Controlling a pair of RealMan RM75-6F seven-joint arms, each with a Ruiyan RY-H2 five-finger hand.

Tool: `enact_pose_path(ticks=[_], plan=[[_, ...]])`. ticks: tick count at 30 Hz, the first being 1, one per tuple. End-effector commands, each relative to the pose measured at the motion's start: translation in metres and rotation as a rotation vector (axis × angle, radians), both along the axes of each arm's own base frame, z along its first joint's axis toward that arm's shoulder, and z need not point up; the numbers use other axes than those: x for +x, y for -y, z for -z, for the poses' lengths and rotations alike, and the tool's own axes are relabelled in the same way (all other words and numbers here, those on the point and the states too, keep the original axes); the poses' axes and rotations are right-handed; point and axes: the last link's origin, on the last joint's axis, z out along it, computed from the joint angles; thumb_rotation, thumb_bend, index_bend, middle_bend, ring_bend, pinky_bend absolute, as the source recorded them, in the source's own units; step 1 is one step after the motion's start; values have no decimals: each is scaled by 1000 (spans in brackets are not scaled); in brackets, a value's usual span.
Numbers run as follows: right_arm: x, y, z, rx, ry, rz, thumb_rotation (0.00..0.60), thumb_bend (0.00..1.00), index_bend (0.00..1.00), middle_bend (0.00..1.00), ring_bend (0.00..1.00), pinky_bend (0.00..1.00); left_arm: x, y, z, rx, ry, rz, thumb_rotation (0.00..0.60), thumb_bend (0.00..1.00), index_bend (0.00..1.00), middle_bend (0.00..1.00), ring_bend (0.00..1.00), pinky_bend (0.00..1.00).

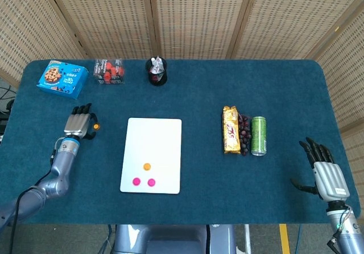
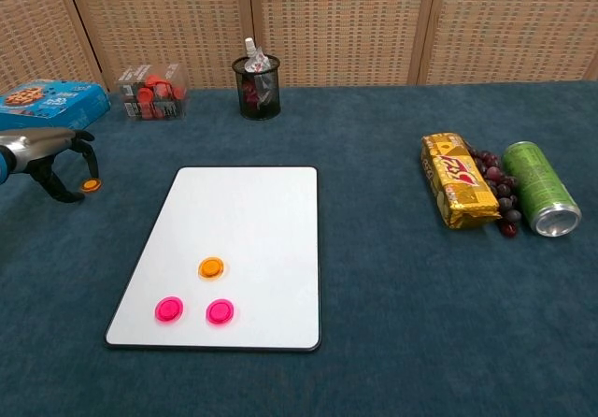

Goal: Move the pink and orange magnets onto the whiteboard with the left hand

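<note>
Dark teal carpeted tabletop [image 2: 374,342]; white rectangular whiteboard with thin black edge [image 2: 252,221] carrying one round orange magnet [image 2: 211,267] and two round pink magnets [image 2: 169,309] [image 2: 220,311], plus a second small orange magnet [image 2: 91,184] off the board. Blue cookie box with brown cookie print [image 1: 62,77], clear box of red pieces [image 2: 152,91], black mesh cup [image 2: 257,90], yellow-gold snack packet with red lettering [image 2: 456,193], dark purple grapes [image 2: 493,188], green can [image 2: 540,189]. Silver-grey robot hand with black fingers [image 1: 79,124]; tan woven screen panels [image 1: 187,15].
</note>
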Motion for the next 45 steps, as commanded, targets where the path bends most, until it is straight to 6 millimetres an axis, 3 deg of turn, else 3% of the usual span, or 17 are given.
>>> enact_pose_path(ticks=[1,9,27,31,33,37,45], plan=[[0,0,0,0,1,1,600,257,0,0,0,0,0,0,1,-2,-1,0,600,353,380,0,0,0],[0,0,0,1,3,2,600,258,0,0,0,0,-2,0,3,2,-13,-6,600,363,512,0,0,0],[0,0,0,4,14,2,600,258,0,0,0,0,12,6,-2,1,13,36,600,362,533,0,0,0],[0,0,-1,6,17,2,600,257,0,0,0,0,32,17,-5,-33,47,104,600,359,533,0,0,0],[0,0,-1,6,21,3,600,257,0,0,0,0,58,34,-1,-86,73,194,600,358,533,0,0,0],[0,0,-1,6,25,2,600,260,0,0,0,0,80,57,2,-138,98,260,600,357,533,0,0,0],[0,0,-1,9,32,1,600,259,0,0,0,0,97,84,10,-201,100,326,600,355,533,0,0,0]])
